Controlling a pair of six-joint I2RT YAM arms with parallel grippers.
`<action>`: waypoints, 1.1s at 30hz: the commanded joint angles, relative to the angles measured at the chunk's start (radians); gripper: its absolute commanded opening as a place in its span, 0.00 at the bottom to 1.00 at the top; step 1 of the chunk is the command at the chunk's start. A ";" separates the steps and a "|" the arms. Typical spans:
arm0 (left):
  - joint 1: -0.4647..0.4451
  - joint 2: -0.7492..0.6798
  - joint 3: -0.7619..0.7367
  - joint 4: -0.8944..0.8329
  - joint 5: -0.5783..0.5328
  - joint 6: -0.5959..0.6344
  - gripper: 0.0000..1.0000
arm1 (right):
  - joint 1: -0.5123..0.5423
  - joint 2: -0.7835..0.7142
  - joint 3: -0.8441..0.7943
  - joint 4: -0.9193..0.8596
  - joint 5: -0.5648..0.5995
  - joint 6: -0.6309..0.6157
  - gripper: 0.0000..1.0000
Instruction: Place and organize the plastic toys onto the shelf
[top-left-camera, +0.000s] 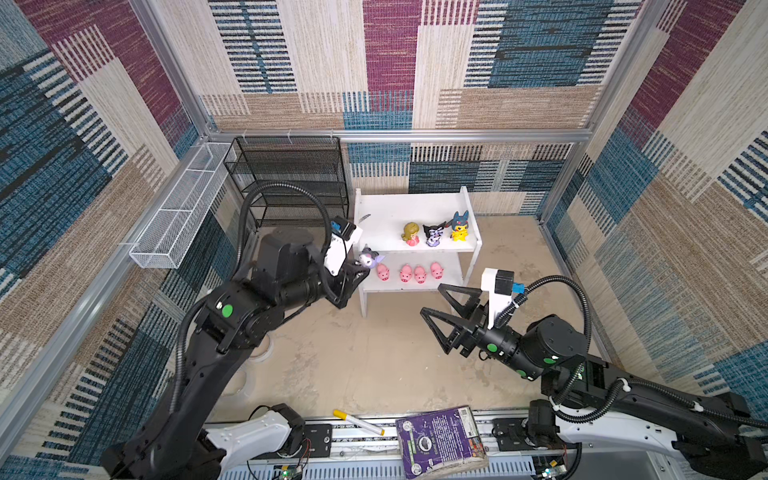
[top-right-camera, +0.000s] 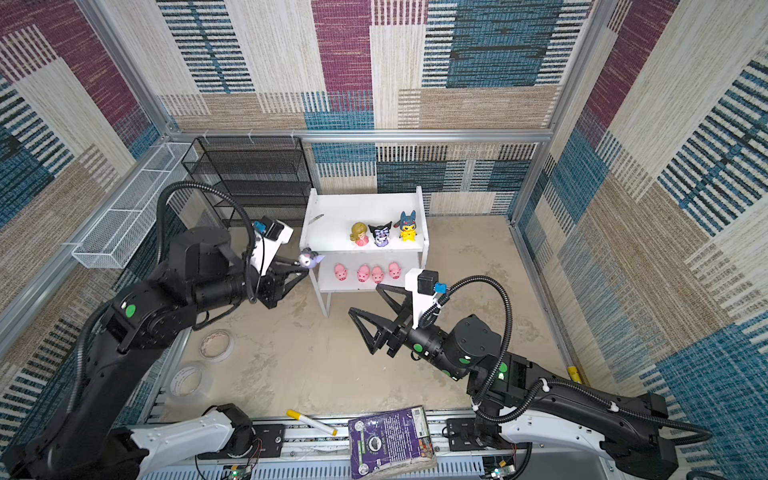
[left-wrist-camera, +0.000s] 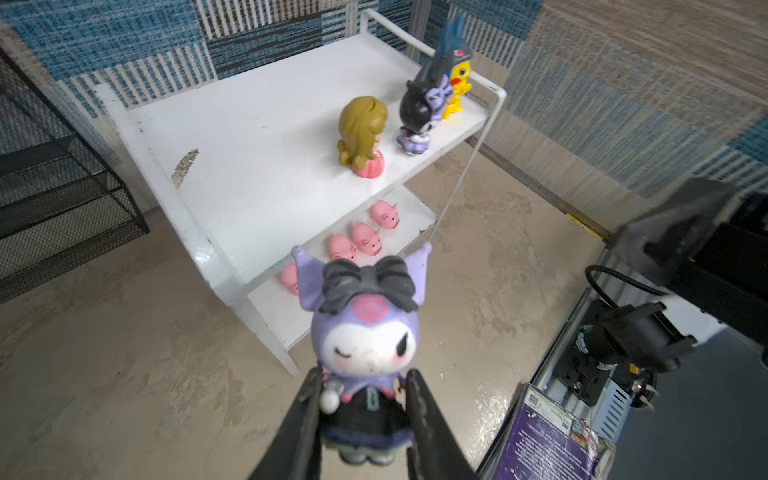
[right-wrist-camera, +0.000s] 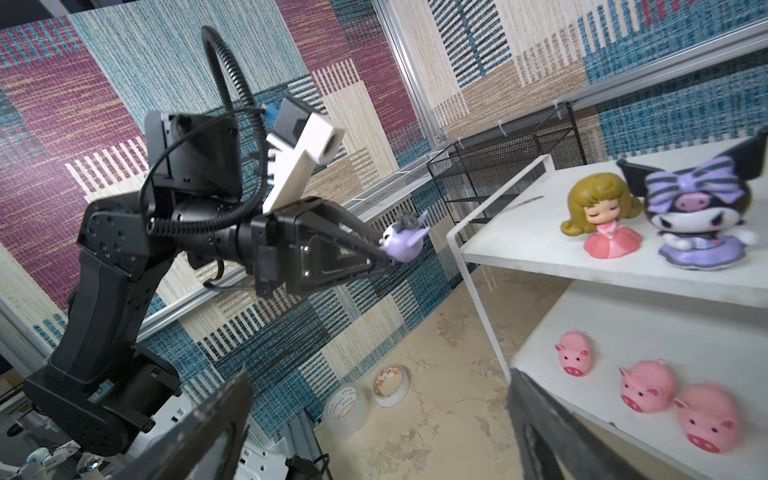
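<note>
Shelf (top-left-camera: 386, 212): three figurines (top-left-camera: 432, 236) top board, four pigs (top-left-camera: 406, 273) lower.

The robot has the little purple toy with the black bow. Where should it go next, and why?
Probably carry it in front of the shelf to the open right gripper, to hand it over. The left fingers grip the lilac toy in the air beside the shelf, not yet over either board.

Bright, even, diffuse light, probably overhead; shadows soft. Faint glare on floor (left-wrist-camera: 486, 401). Top views bow at edges. Wrist views smear toward corners; nearest pig (right-wrist-camera: 706, 419) soft.
</note>
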 joint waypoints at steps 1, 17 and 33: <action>-0.019 -0.092 -0.117 0.177 0.118 0.018 0.23 | 0.002 0.054 0.037 0.083 -0.055 0.038 0.96; -0.116 -0.336 -0.482 0.565 0.229 -0.057 0.24 | -0.009 0.199 0.015 0.293 -0.077 0.180 0.87; -0.159 -0.347 -0.541 0.653 0.133 -0.058 0.24 | -0.023 0.305 0.032 0.361 -0.144 0.212 0.60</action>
